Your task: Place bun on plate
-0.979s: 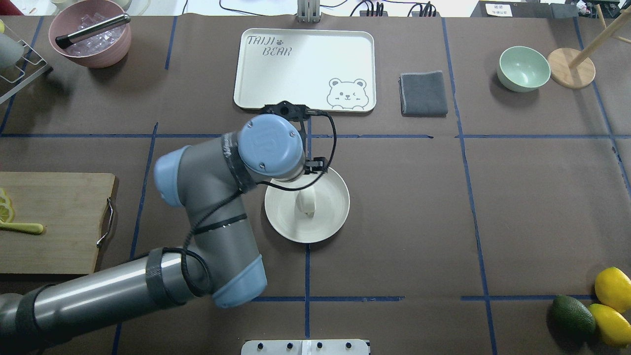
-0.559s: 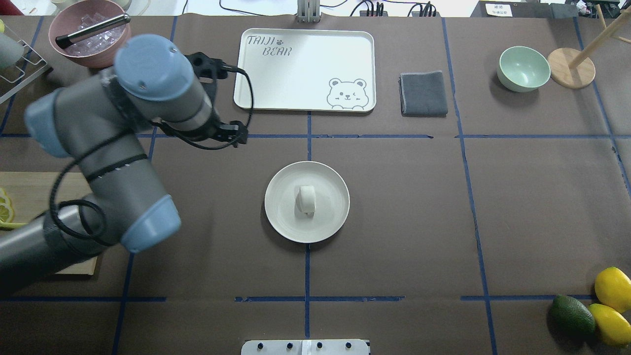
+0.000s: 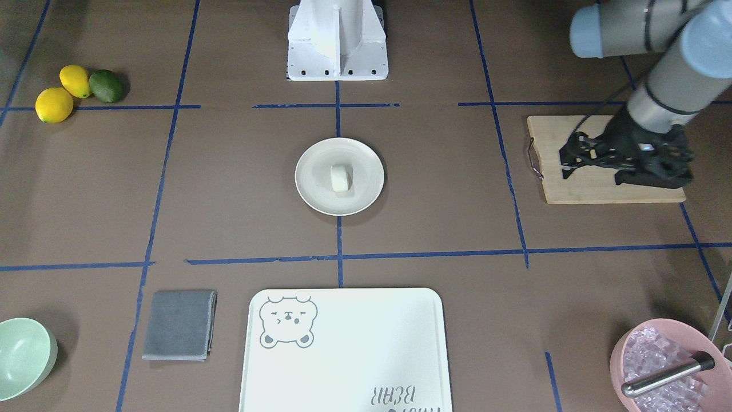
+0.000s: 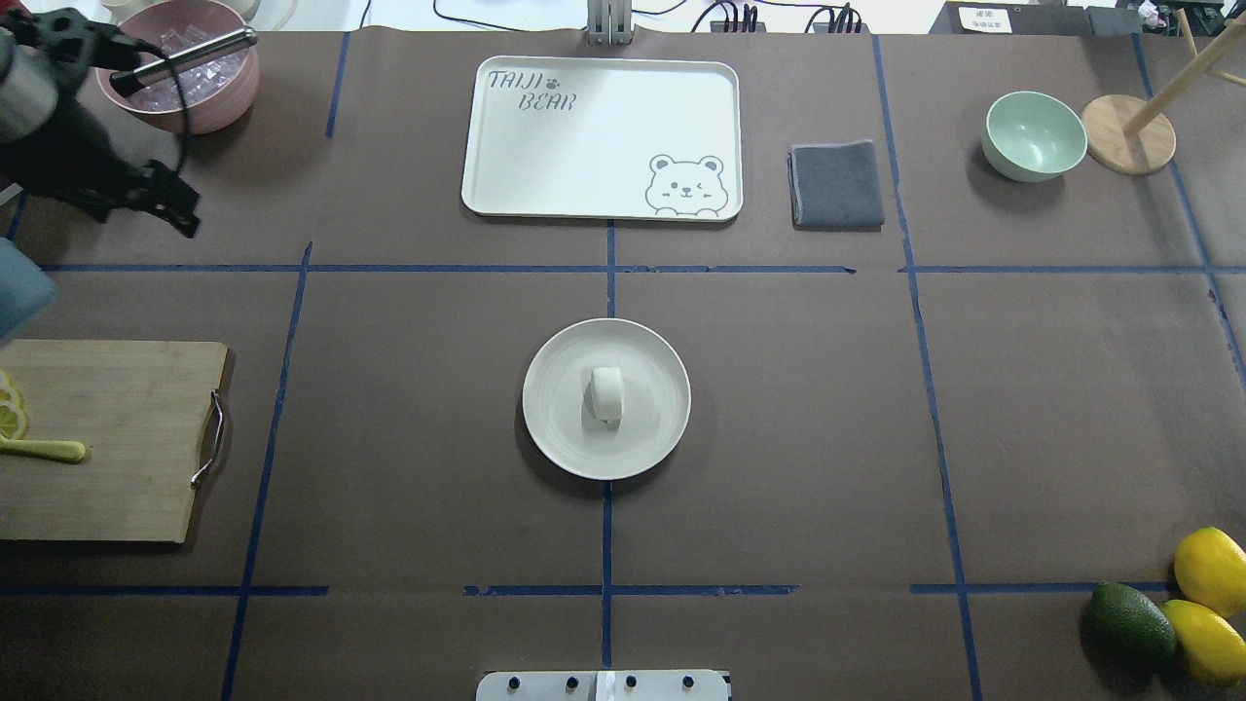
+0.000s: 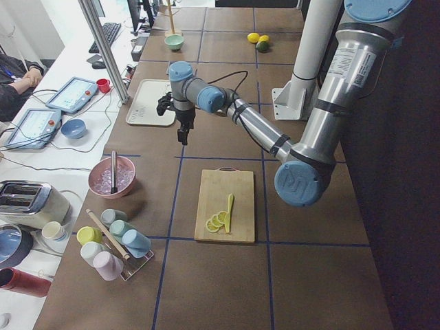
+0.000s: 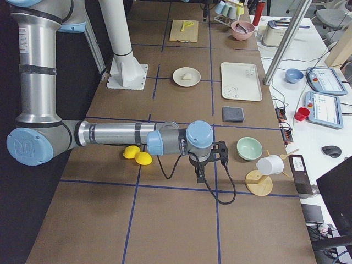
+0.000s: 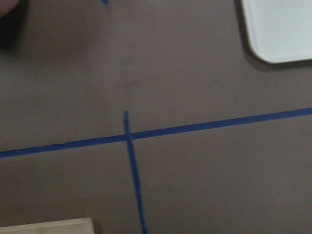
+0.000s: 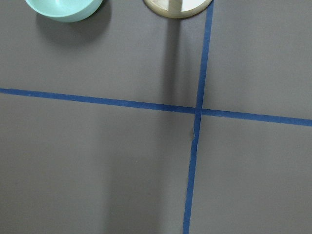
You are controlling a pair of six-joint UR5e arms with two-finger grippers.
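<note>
The small white bun (image 4: 605, 392) lies in the middle of the round cream plate (image 4: 555, 428), at the centre of the table, with nothing touching it. The front-facing view shows the same bun (image 3: 339, 178) and plate (image 3: 311, 183). My left gripper (image 3: 566, 165) hangs in the air far off to the left, beside the wooden cutting board (image 3: 606, 191). Its fingers look apart and hold nothing. My right gripper (image 6: 198, 177) shows only in the exterior right view, low over the table near the green bowl (image 6: 249, 148); it is open.
A white bear-printed tray (image 4: 602, 136) and a folded grey cloth (image 4: 836, 184) lie behind the plate. A pink bowl (image 4: 180, 68) of ice with a metal tool is at the back left. Two lemons (image 4: 1210, 570) and an avocado (image 4: 1131, 623) sit front right.
My left arm has drawn back from over the plate to the far back left of the table. The bun stays on the plate, where it was.
</note>
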